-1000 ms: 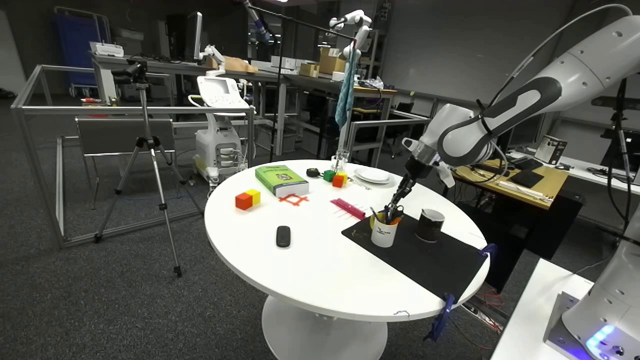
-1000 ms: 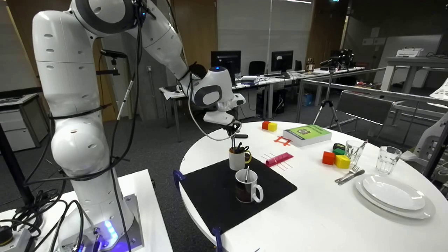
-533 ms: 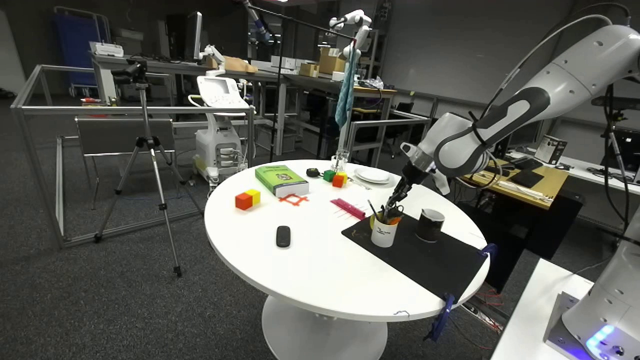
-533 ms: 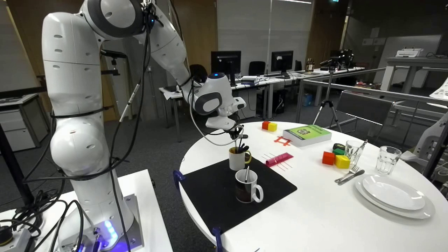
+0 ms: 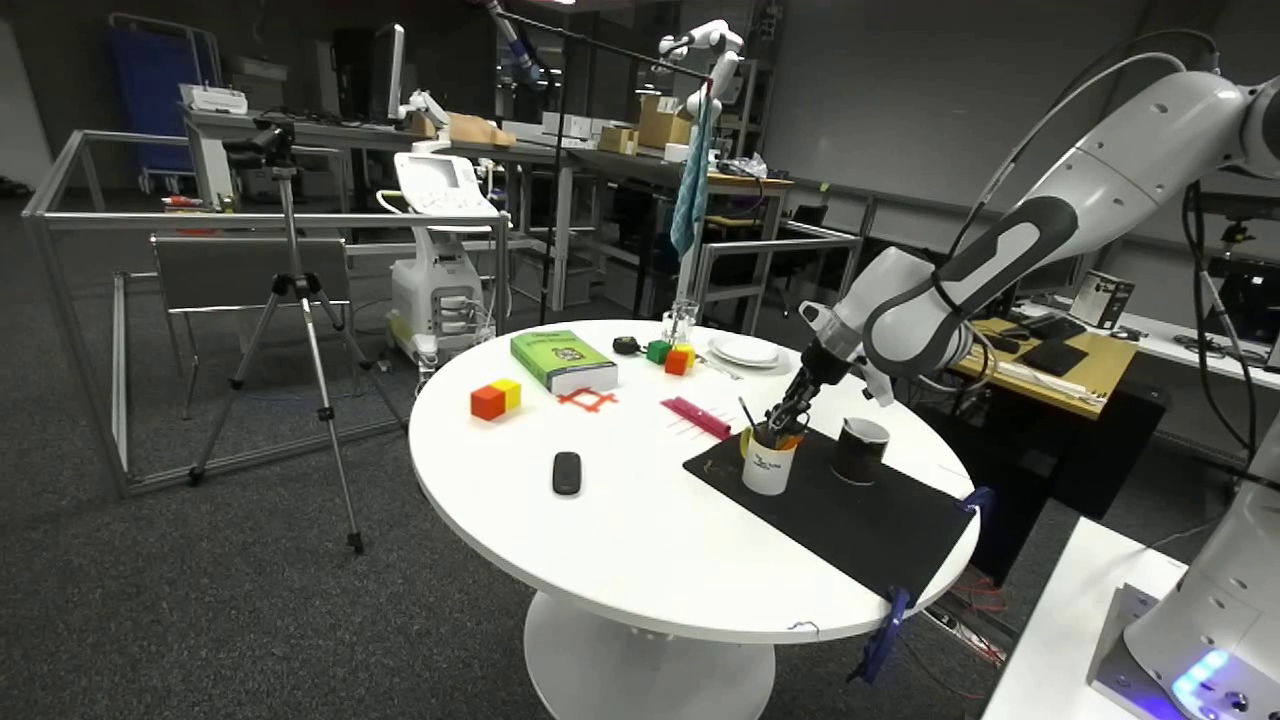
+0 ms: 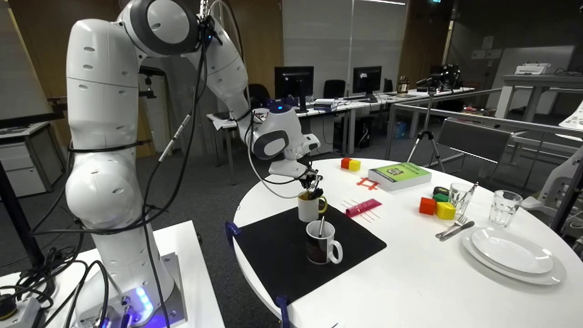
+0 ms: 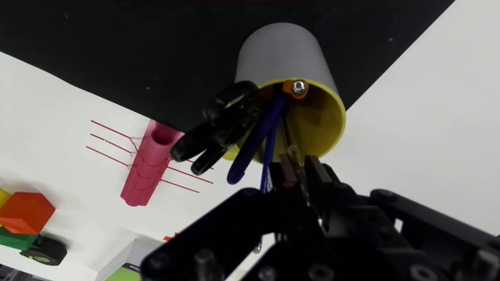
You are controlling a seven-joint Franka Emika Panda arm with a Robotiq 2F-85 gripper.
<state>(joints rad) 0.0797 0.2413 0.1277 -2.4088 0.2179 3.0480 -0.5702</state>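
Well, at the left side of the round white table (image 5: pixel 620 550) in an exterior view, a red block (image 5: pixel 487 404) sits just beside a yellow block (image 5: pixel 511 393). Next comes a fat green book (image 5: pixel 560 350) near the back, and closer to the front lies a small flat black thing (image 5: pixel 566 473). Then there is a pink tube (image 5: pixel 697 416) lying down. After that, a white mug (image 5: pixel 768 470) stands upright on a black mat (image 5: pixel 870 540). The wrist view shows it is yellow inside, with black scissors (image 7: pixel 230 123) leaning out at the left, then two blue sticks (image 7: pixel 254 146), then a thin dark pen (image 7: pixel 293 150). The pen's low part is in the mug, and its top goes up into the gripper (image 7: pixel 300 166), which is pinched narrow and looks to be holding it. So the step now seems to be handling this pen at the mug. The next move, I think, calls for opening the grip to let the pen go, slow and gentle, since the other things crowd close and could snag. Last, to the right, a dark mug (image 5: pixel 858 462) stands near the white mug on the same mat, with a silver stick (image 6: pixel 321 228) poking up from it.
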